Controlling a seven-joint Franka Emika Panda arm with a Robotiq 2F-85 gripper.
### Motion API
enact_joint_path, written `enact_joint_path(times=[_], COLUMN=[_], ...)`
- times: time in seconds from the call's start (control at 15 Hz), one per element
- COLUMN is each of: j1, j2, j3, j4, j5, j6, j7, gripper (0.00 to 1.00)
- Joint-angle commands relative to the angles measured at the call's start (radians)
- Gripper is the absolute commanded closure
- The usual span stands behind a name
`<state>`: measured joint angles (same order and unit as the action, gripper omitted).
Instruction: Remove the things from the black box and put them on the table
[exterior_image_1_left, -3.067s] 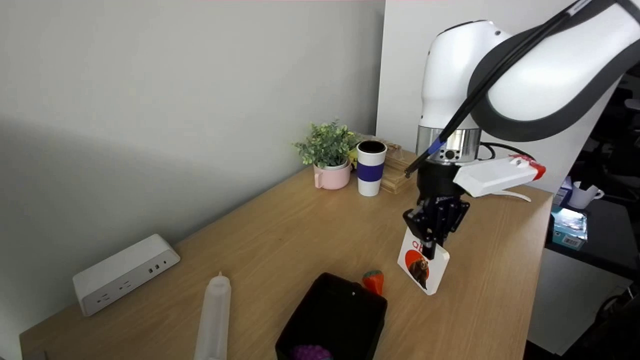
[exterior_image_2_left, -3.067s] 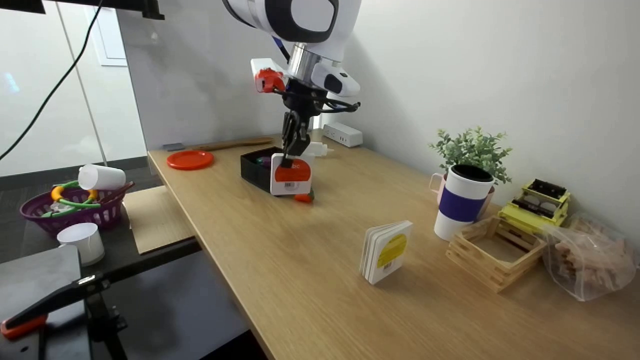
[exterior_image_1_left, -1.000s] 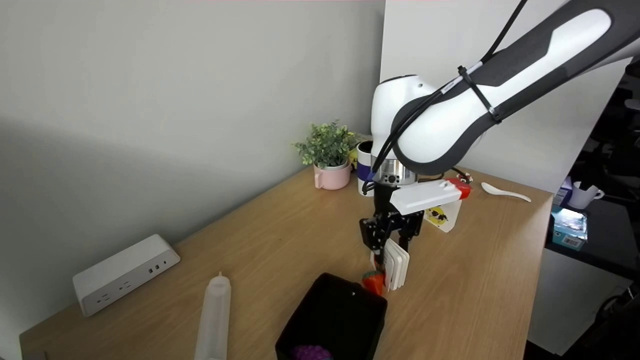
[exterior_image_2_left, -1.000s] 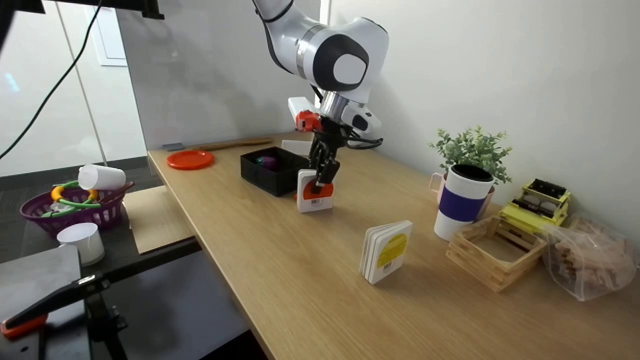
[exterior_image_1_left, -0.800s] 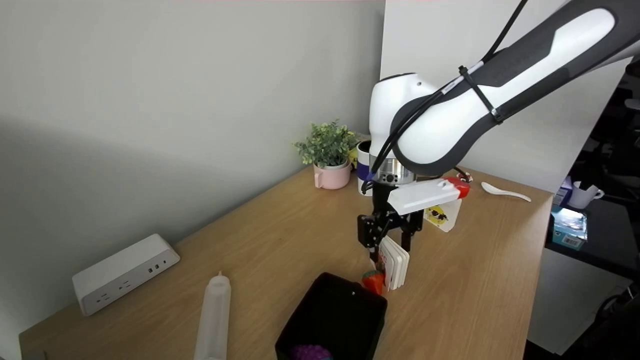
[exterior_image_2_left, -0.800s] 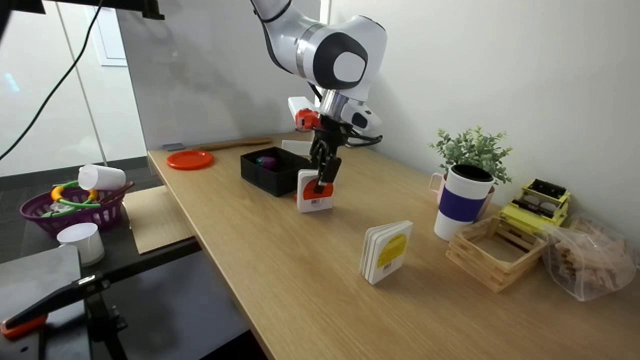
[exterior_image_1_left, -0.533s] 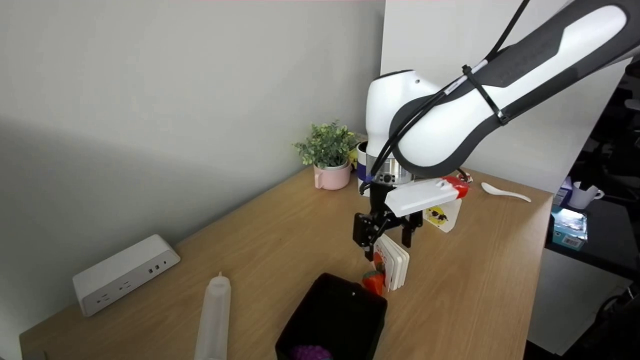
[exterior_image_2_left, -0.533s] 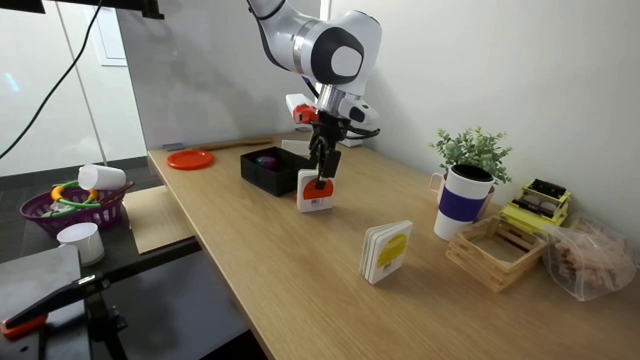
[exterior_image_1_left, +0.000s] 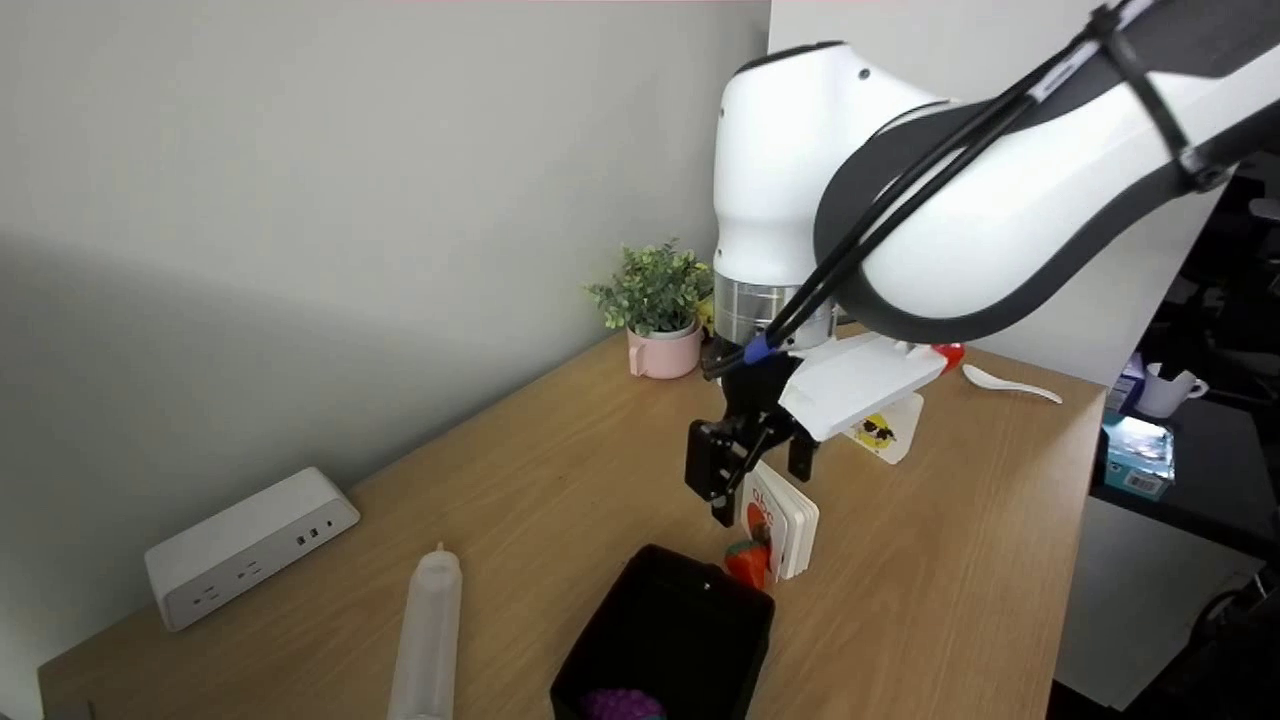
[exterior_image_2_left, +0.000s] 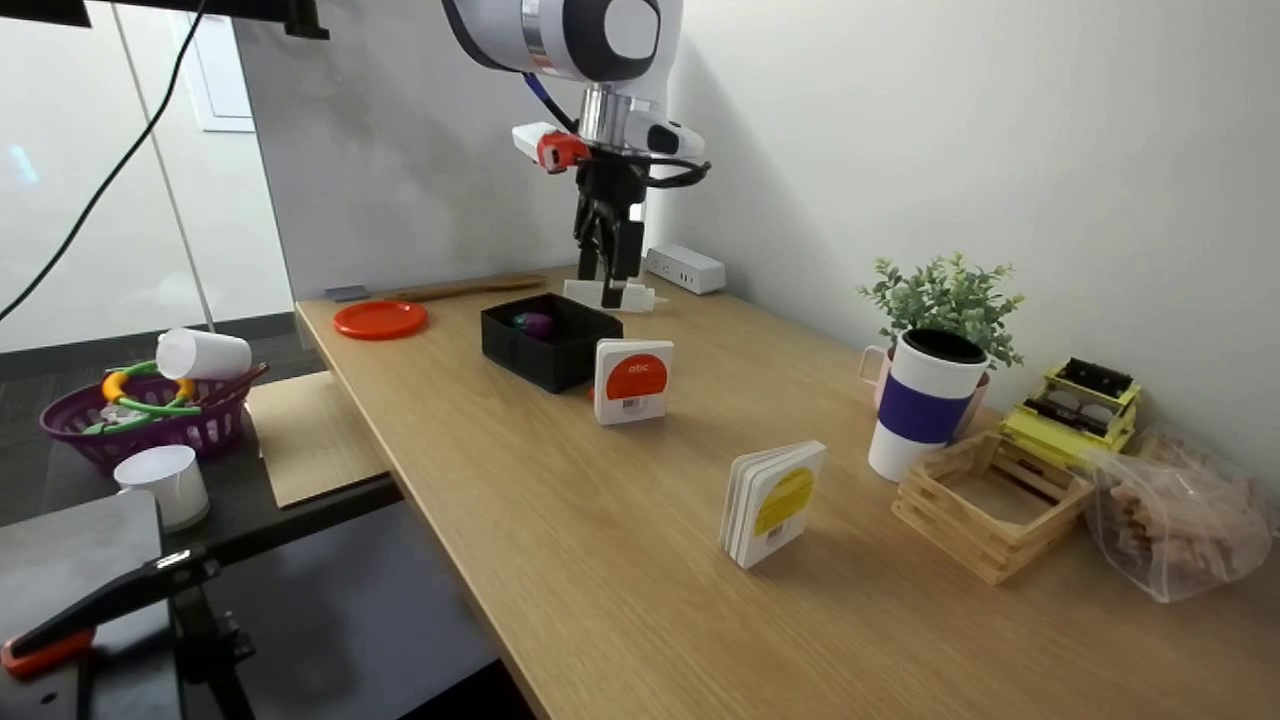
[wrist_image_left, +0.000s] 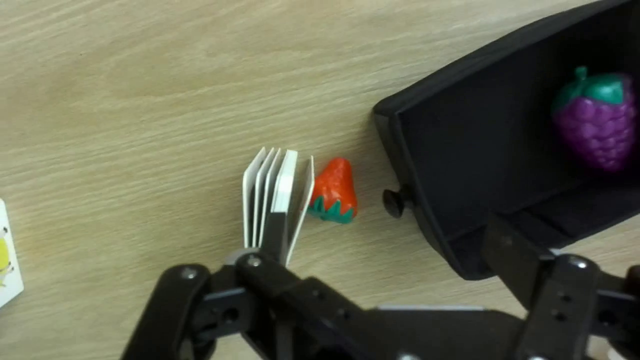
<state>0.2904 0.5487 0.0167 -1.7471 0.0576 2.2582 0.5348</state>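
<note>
The black box (exterior_image_1_left: 665, 630) sits on the light wooden table (exterior_image_1_left: 560, 480), its near end cut off in this exterior view. Inside it lies a purple berry with a green cap (wrist_image_left: 597, 120). Just outside, by the box's knob, a red-orange strawberry (wrist_image_left: 336, 187) rests on the table. A small white book with a red circle (exterior_image_2_left: 634, 385) stands upright and fanned open, close against the strawberry. My gripper (wrist_image_left: 392, 245) is open and holds nothing. It hovers above the book and the box's end; in the wrist view one finger (wrist_image_left: 275, 232) overlaps the book.
Another white book, with a yellow mark (exterior_image_2_left: 775, 505), stands farther along the table. A banded cup (exterior_image_2_left: 925, 405), a wooden crate (exterior_image_2_left: 990, 505), a potted plant (exterior_image_1_left: 655, 310), a squeeze bottle (exterior_image_1_left: 428, 630), a white power strip (exterior_image_1_left: 250, 550) and a red plate (exterior_image_2_left: 380, 320) are also around.
The red-circle book, earlier held tilted in the gripper, now stands on the table beside the strawberry. The jaws have opened, and the gripper has risen off it and shifted toward the box.
</note>
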Motion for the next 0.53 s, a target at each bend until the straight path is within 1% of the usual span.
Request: enact_joint_path(times=[0.0,0.07,0.2,0.47], j1=[0.008,-0.011,-0.032,-0.075], j2=[-0.052,-0.046,-0.026,0.024], j3=[0.031,0.060,0.093,0.133], j4=[-0.014,0.004,0.026,0.084], j5=[-0.029,-0.003,0.026,0.060], j6=[-0.070,-0.120,-0.159,-0.242], j7=[-0.056,-0.131,-0.230,-0.446], gripper=[0.00,0.00,0.00,0.00])
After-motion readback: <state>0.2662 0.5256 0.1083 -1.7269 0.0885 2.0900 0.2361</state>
